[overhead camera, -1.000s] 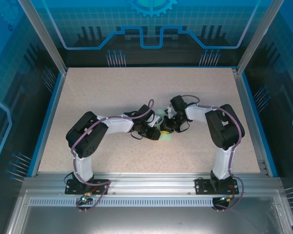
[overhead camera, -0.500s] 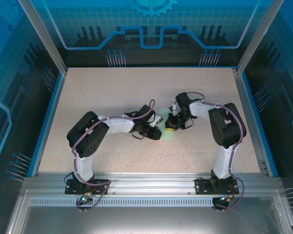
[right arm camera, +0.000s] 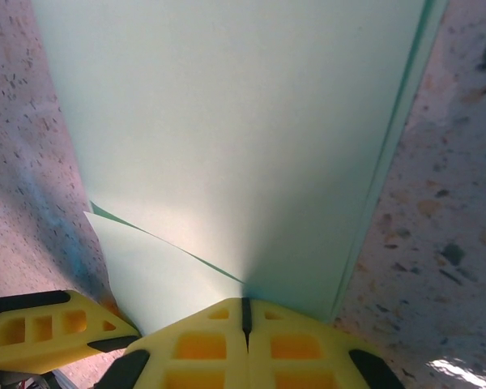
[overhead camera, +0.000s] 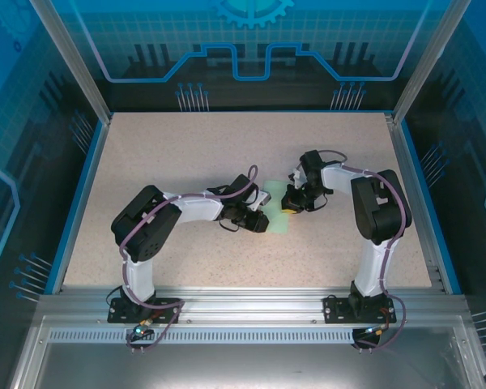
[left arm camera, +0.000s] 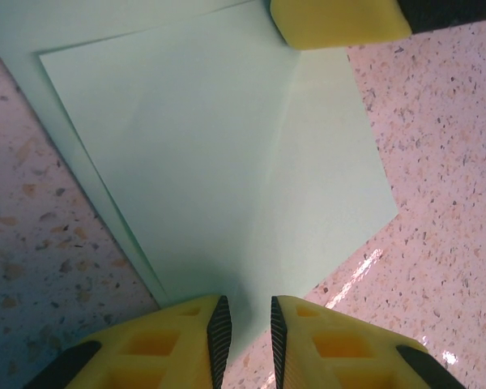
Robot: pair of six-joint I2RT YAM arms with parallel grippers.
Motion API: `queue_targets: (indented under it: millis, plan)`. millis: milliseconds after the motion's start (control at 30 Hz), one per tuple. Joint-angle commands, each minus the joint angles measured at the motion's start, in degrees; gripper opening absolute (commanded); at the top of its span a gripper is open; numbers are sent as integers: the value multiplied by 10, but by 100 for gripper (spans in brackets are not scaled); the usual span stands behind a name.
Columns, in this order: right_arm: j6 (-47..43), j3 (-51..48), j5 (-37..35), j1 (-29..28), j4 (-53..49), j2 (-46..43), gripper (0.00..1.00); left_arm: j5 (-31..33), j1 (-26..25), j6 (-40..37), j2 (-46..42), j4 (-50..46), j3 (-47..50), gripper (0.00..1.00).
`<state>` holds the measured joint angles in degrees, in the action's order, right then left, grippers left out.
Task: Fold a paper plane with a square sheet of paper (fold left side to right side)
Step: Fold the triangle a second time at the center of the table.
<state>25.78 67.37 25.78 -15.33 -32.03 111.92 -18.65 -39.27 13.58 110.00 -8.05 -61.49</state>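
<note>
Speckled beige desk [overhead camera: 186, 154], blue-edged. One item lies flat near its centre: pale green square sheet of paper [left arm camera: 227, 146], partly folded.

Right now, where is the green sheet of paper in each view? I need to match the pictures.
Top external: the sheet lies mid-table, between the left gripper and right gripper.
Left wrist: the sheet spans the upper middle, tapering down to the left gripper.
Right wrist: the sheet covers centre and top, above the right gripper.
Shared landmark: the speckled table around it.
</note>
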Motion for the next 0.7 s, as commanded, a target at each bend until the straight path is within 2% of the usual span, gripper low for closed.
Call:
queue_targets:
  millis: [0,267,400,667]
  plan:
    - [-11,5,-51,19,-17,23,5,31,-7,-4,29,-77,13,27]
    - [-7,0,-40,16,-10,22,5,-11,-6,-25,-40,-112,-71,30]
    - [-5,0,-35,12,-9,26,5,-16,-7,-43,-3,-136,-131,30]
    - [-6,-1,-34,11,-10,30,5,-59,-7,-43,76,-123,-181,30]
